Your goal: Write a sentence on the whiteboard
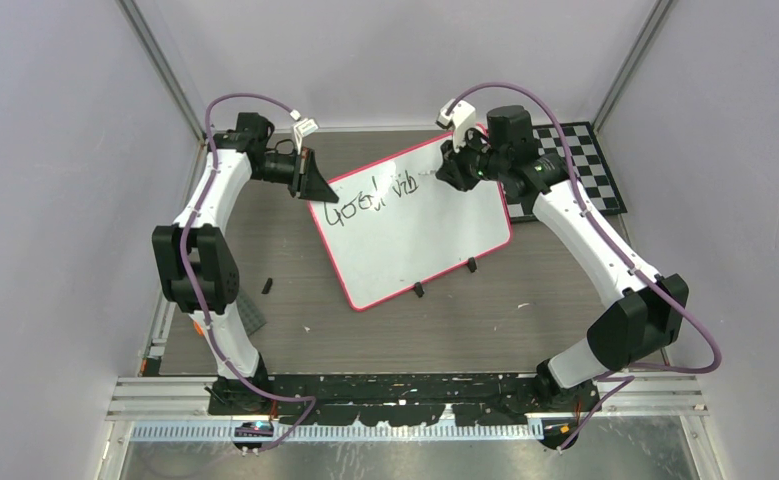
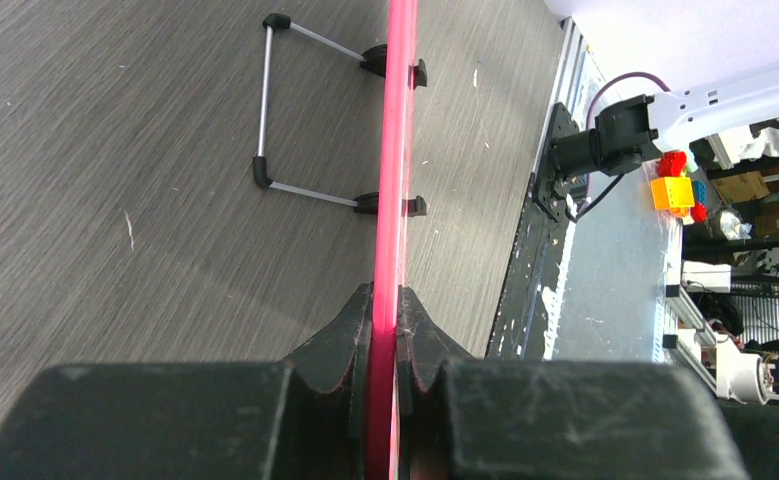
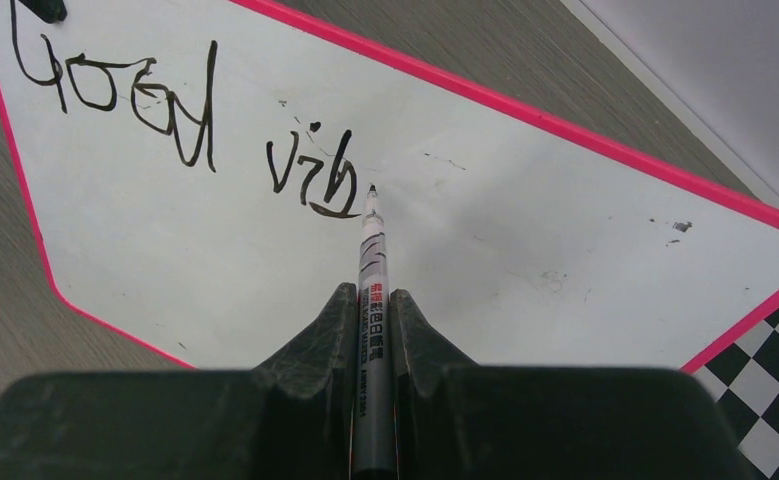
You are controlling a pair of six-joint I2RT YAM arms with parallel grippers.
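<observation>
We see the whiteboard (image 1: 415,240) propped on its clip feet mid-table (image 1: 295,300), its long axis slanting from the left toward the far right. The sentence (image 3: 165,110) reads "Good vib" along the top edge. Our left gripper (image 2: 385,330) reaches in sideways, jaws clamped on the pink rim at the upper left corner. Our right gripper (image 3: 373,320), arm arched over from the right, pinches a marker (image 3: 373,260) pointing at the board, tip just beside the last letter.

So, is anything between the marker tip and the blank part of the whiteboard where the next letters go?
Nothing visible. The marker in the right gripper has its tip at the whiteboard just after the writing, and the surface beyond shows only faint smudges. The left gripper clamps the rim elsewhere.
</observation>
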